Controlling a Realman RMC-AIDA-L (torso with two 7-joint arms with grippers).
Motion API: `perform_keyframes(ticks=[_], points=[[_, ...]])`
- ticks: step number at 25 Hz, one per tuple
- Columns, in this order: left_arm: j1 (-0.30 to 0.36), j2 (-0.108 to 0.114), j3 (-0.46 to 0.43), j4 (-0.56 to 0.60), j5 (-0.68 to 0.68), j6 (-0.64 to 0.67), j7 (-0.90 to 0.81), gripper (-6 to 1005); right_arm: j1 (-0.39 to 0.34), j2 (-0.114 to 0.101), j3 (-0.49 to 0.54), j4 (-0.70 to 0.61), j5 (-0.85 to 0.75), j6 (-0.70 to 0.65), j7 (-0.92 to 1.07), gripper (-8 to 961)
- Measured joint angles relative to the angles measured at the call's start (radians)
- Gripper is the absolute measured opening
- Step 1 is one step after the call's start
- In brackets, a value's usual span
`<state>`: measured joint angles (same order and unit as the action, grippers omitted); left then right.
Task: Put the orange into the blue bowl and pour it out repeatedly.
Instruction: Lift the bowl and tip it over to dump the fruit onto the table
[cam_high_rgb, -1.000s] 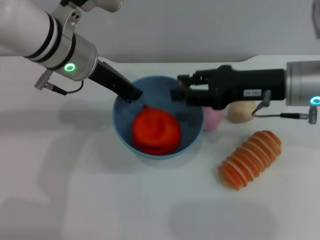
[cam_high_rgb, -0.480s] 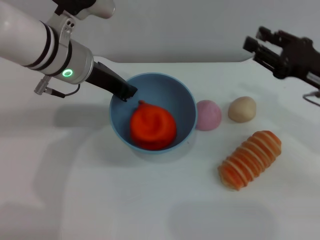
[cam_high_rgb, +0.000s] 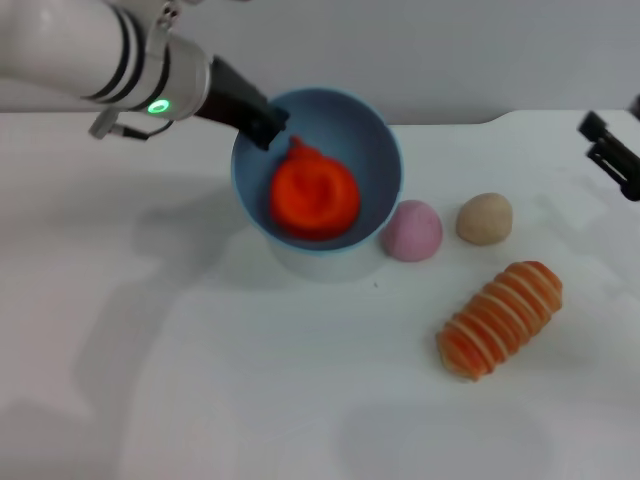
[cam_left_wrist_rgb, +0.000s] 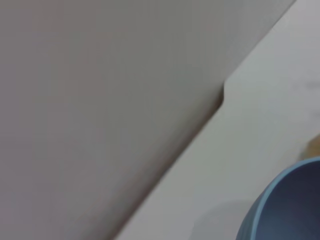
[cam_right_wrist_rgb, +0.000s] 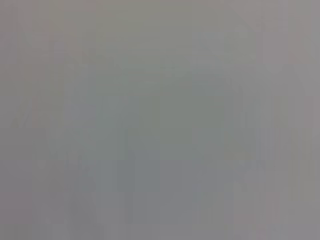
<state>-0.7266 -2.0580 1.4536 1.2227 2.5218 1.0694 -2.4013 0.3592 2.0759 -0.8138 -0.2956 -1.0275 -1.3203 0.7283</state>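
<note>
The blue bowl (cam_high_rgb: 352, 118) is lifted off the table and tilted, its opening facing the front. The red-orange orange (cam_high_rgb: 313, 197) lies inside it against the lower wall. My left gripper (cam_high_rgb: 268, 128) is shut on the bowl's rim at its far left side. A part of the bowl's rim also shows in the left wrist view (cam_left_wrist_rgb: 280, 210). My right gripper (cam_high_rgb: 610, 155) is open and empty at the far right edge of the head view, well away from the bowl. The right wrist view shows only plain grey.
A pink ball (cam_high_rgb: 412, 231) lies just right of the bowl, and a beige ball (cam_high_rgb: 485, 218) beside it. A striped orange-and-cream bread piece (cam_high_rgb: 500, 318) lies at the front right. The white table's (cam_high_rgb: 200, 380) back edge runs behind the bowl.
My left gripper has lifted the bowl with the orange in it and tilted it. My right gripper has drawn back from the bowl to the far right edge.
</note>
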Motion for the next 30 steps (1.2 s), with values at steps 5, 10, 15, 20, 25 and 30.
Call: perform_keyframes(ticks=[5, 10, 15, 20, 25, 30], points=[[0.016, -0.003, 0.154, 0.05, 0.071, -0.091, -0.011, -1, 0.007, 0.0, 0.004, 0.117, 0.149, -0.028, -0.153, 739], [0.092, -0.006, 0.305, 0.15, 0.198, -0.24, -0.018, -1, -0.001, 0.0, 0.008, 0.136, 0.189, -0.028, -0.159, 739], [0.212, -0.008, 0.429, 0.298, 0.339, -0.396, -0.018, -1, -0.002, 0.001, 0.01, 0.152, 0.196, -0.024, -0.16, 738], [0.333, -0.005, 0.514, 0.326, 0.365, -0.631, 0.151, -1, -0.002, 0.001, 0.013, 0.154, 0.197, -0.027, -0.161, 737], [0.433, -0.006, 0.612, 0.315, 0.366, -0.814, 0.412, -1, -0.003, 0.001, 0.015, 0.156, 0.197, -0.029, -0.161, 736], [0.488, -0.009, 0.673, 0.27, 0.367, -0.949, 0.624, -1, 0.002, 0.001, 0.015, 0.156, 0.197, -0.026, -0.162, 736]])
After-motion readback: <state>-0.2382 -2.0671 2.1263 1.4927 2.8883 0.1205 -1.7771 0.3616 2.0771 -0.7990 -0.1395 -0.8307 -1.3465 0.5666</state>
